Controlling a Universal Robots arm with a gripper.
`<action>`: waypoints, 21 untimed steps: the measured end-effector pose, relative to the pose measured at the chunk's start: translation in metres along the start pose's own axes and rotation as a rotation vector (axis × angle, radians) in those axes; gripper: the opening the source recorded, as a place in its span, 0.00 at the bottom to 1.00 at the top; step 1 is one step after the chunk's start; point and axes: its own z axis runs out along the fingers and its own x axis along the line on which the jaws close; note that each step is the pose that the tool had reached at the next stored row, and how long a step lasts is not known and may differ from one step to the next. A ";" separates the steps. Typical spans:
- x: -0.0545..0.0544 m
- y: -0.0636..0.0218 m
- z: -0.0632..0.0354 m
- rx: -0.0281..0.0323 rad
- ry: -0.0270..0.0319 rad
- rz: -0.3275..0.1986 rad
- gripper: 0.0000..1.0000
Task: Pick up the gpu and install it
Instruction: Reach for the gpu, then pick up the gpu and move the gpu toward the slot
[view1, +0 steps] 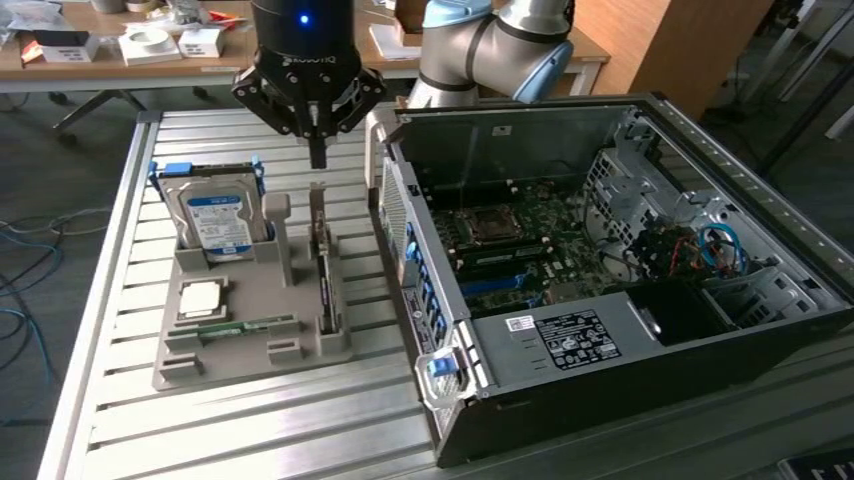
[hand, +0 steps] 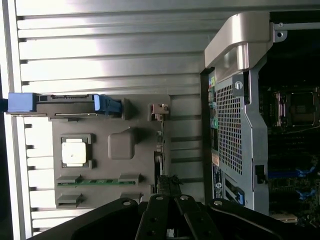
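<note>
One thin dark green gpu card with a silvery end bracket stands on edge in the slot along the exterior view's right side of the grey moulded holder, untouched, just beside the open black computer case. The black gripper hangs above the card's far end, jaws clenched on nothing. A clean pick likely wants the jaws parted first, centred across the thin top edge, then a straight descent clear of the case wall

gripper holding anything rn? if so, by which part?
Nothing is held. The gripper is shut and empty, hanging above the gpu, which stands on edge in its slot in the grey tray.
</note>
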 end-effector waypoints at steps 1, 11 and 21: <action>0.000 -0.0020 -0.0001 0.0000 0.0001 0.000 0.11; 0.003 -0.0217 -0.0009 0.0000 0.0000 0.000 0.11; 0.004 -0.0239 -0.0011 0.0000 0.0000 0.000 0.11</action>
